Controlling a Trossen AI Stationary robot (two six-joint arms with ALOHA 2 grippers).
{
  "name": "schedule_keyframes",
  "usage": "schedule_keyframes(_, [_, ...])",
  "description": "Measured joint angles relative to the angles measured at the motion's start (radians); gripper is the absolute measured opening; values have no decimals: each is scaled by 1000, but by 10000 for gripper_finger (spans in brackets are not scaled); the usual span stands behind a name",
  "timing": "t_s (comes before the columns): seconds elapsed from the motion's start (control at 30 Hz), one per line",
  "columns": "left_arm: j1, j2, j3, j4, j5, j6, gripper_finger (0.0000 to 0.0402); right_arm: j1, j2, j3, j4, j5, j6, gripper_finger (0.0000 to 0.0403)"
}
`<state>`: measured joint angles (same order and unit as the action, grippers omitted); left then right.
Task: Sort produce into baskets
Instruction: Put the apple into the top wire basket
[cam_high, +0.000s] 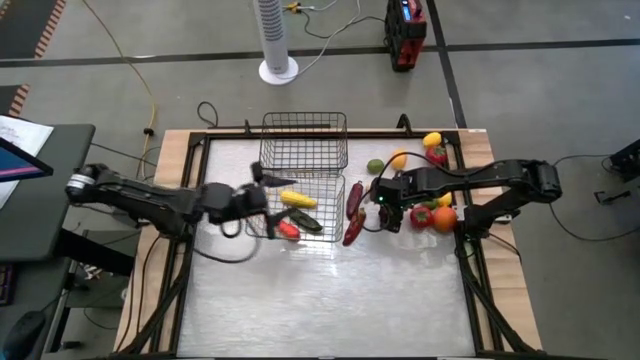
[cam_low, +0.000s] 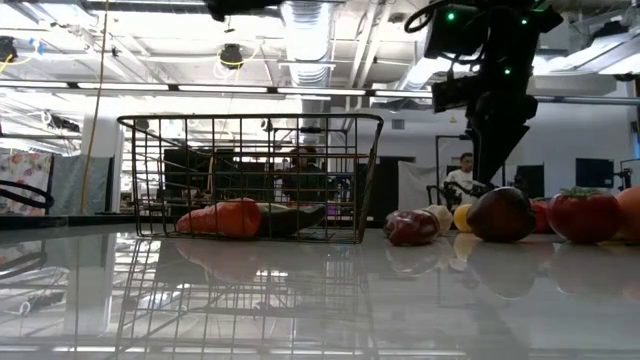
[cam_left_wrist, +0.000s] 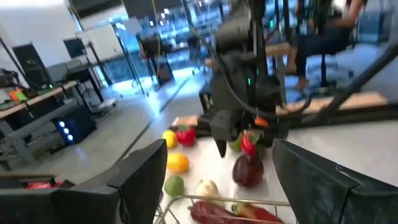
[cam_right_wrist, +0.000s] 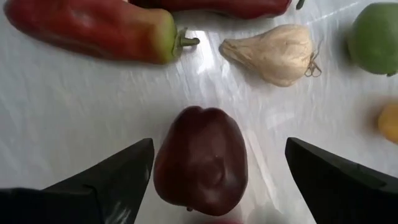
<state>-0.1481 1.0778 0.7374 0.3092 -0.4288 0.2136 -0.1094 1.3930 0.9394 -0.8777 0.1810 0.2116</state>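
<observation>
A: What's at frame left in the high view?

B: The left gripper, over the left edge of the near basket at centre, fingers apart and holding nothing. In that basket lie a corn, something red and a dark green piece. The far basket sits just above it in the frame, touching it.

A: And moving right?

B: Two long red peppers lie on the table just right of the near basket. Then the right gripper, right of centre, pointing down with its jaws wide apart. In its wrist view a dark red fruit sits on the table between the fingers, and neither finger appears to touch it.

A: The rest of the produce?

B: Clustered at right: a green fruit, an orange one, a yellow one, a tomato. A pale bulb, maybe garlic, lies beside the peppers.
</observation>
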Motion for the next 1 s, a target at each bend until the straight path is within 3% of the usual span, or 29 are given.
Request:
schedule_keyframes(0.23, [-10, -190, -112, -2, -4, -53, 279, -6, 2, -26, 18, -24, 29, 389])
schedule_keyframes(0.4, [-10, -253, -154, -13, -5, -79, 279, -4, 1, -89, 93, -27, 60, 389])
schedule_keyframes(0.7, [-10, -259, -153, -24, -2, -94, 279, -5, 1, -185, 155, -21, 87, 385])
schedule_keyframes(1.0, [-10, -260, -153, -21, -3, -94, 279, -11, 0, -208, 231, -22, 49, 354])
